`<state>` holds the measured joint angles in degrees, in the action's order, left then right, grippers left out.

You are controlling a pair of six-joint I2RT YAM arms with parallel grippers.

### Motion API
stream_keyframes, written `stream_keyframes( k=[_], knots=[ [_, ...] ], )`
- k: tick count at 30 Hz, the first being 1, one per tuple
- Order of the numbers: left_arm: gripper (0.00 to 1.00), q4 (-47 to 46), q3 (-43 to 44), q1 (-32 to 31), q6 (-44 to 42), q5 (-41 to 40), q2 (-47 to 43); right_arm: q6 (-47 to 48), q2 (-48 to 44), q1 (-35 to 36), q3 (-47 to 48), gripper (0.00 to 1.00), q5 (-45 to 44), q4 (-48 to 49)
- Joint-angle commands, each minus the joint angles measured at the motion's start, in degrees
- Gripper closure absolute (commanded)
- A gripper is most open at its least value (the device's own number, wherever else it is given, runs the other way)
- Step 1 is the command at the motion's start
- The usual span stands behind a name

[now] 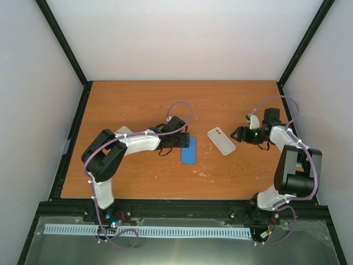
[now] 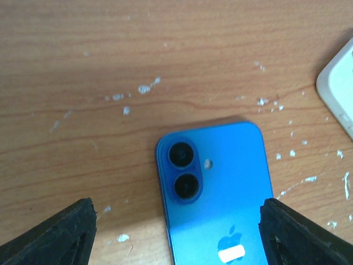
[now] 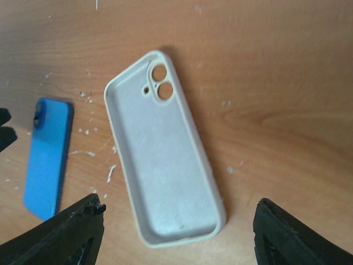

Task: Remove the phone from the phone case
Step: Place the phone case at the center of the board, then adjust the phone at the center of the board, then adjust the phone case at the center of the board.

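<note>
The blue phone (image 1: pixel 188 150) lies face down on the wooden table (image 1: pixel 138 105), bare, with its two camera lenses up (image 2: pixel 218 187). To its right the white phone case (image 1: pixel 221 141) lies empty, hollow side up (image 3: pixel 162 154), apart from the phone. My left gripper (image 1: pixel 185 141) hovers over the phone's top end, open (image 2: pixel 176 232), its fingers wider than the phone and touching nothing. To the right of the case my right gripper (image 1: pixel 241 134) is open (image 3: pixel 179 234), its fingers pointing toward the case's right edge without contact.
White scuff flecks (image 2: pixel 143 88) dot the table round the phone. A flat grey object (image 1: pixel 123 131) lies partly under the left arm. Black frame posts and white walls bound the table on three sides.
</note>
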<state>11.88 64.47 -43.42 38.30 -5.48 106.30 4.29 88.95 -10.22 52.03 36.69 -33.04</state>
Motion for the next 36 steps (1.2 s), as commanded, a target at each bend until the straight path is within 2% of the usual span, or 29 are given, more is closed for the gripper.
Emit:
stream_keyframes(
  k=[1, 4, 8, 12, 17, 20, 23, 28, 31, 36],
  knots=[
    [0.18, 6.15, 2.54, 0.35, 2.32, 4.56, 0.64, 10.3, 4.5, 2.87, 4.87, 0.27, -5.33, 2.77],
    [0.18, 6.37, 1.21, 0.35, 2.98, 6.71, 0.5, 12.26, 11.71, 4.73, 10.39, 0.3, -3.97, -2.16],
    [0.18, 5.94, 0.22, 0.36, 3.33, 8.21, 0.92, 11.18, 16.54, 6.29, 12.12, 0.34, -4.35, -3.38],
    [0.19, 4.2, 0.26, 0.35, 3.95, 11.24, 2.36, 13.21, 17.46, 8.34, 11.04, 0.35, -6.03, -6.51],
    [0.22, 1.48, 1.7, 0.16, 4.3, 16.15, 5.23, 18.06, 16.38, 10.51, 9.3, 0.36, -4.06, -13.67],
    [0.23, 2.38, 4.18, -0.36, 4.02, 15.35, 6.91, 19.59, 13.88, 11.44, 7.68, 0.38, -3.87, -15.71],
    [0.21, 8.28, 9.23, -1.98, 3.1, 8.22, 8.57, 20.61, 10.57, 11.67, 8.24, 0.38, -3.51, -17.9],
    [0.19, 25.92, 21.86, -4.3, 2.22, -2.42, 14.76, 19.11, 8.45, 11.28, 10.49, 0.35, -7.99, -18.64],
    [0.18, 33.04, 25.39, -5.62, 3.31, -4.05, 15.59, 19.06, 6.47, 9.29, 10.33, 0.33, -7.02, -17.99],
    [0.14, 39.54, 28.61, -7.53, 5.16, -2.72, 17.85, 19.11, 5.24, 5.79, 10.94, 0.32, -1.78, -18.13]
  ],
)
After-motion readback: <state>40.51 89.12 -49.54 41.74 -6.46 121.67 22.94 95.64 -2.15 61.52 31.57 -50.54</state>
